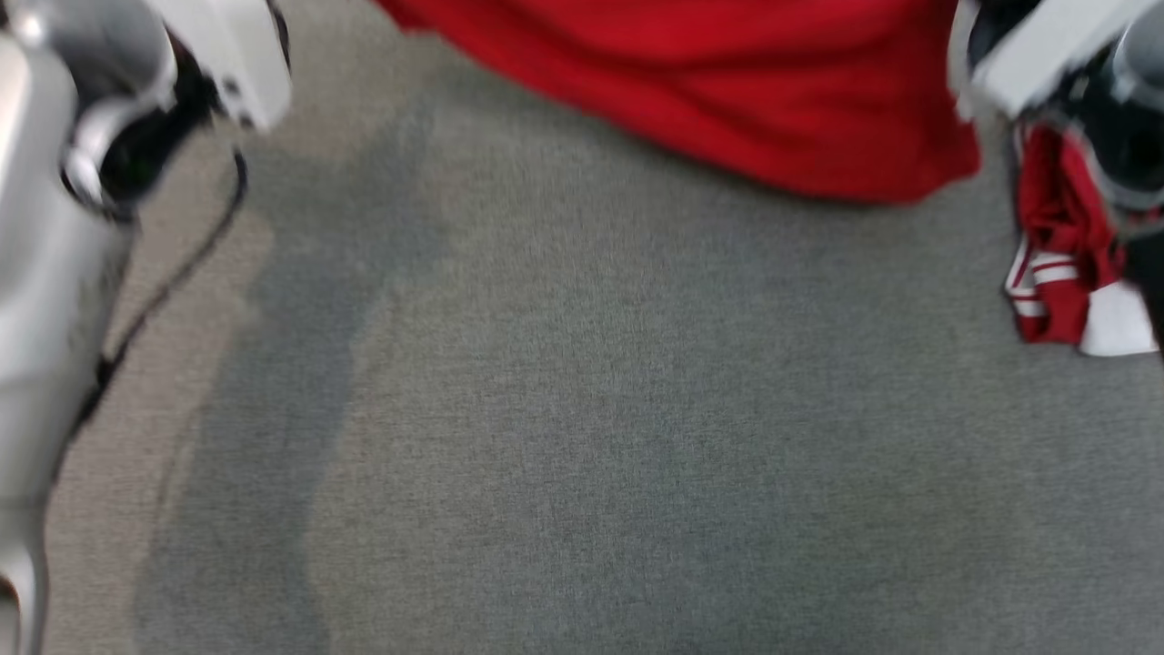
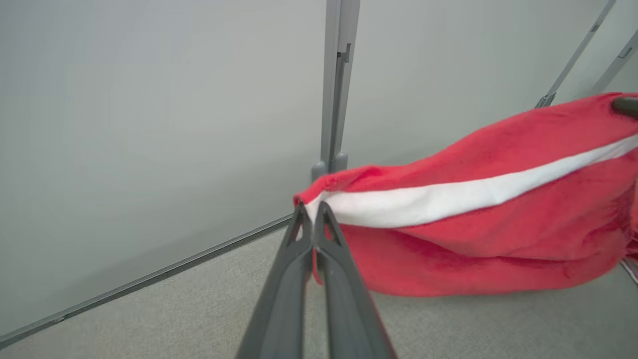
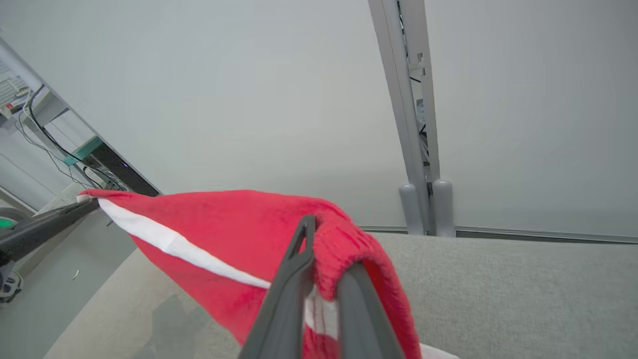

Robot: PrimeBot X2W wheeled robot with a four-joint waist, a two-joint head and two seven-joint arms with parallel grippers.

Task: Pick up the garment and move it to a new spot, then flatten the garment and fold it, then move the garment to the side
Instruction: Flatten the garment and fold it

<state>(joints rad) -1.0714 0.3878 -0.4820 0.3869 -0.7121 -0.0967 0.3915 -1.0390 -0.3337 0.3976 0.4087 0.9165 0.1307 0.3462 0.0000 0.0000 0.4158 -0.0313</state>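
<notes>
Red fleece garment (image 2: pixel 473 239) with a white stripe hangs stretched between two claws above the grey woven surface (image 1: pixel 582 409). The left gripper (image 2: pixel 313 212) pinches one corner, fingers pressed together on the cloth, while the right gripper (image 3: pixel 326 254) clamps a bunched edge. Setting it down well likely calls for level hands, a taut stripe and the lower hem laid first.

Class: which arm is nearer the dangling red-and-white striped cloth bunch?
Right. The right arm is just above the red-and-white striped cloth bunch; the left arm is far left.
</notes>
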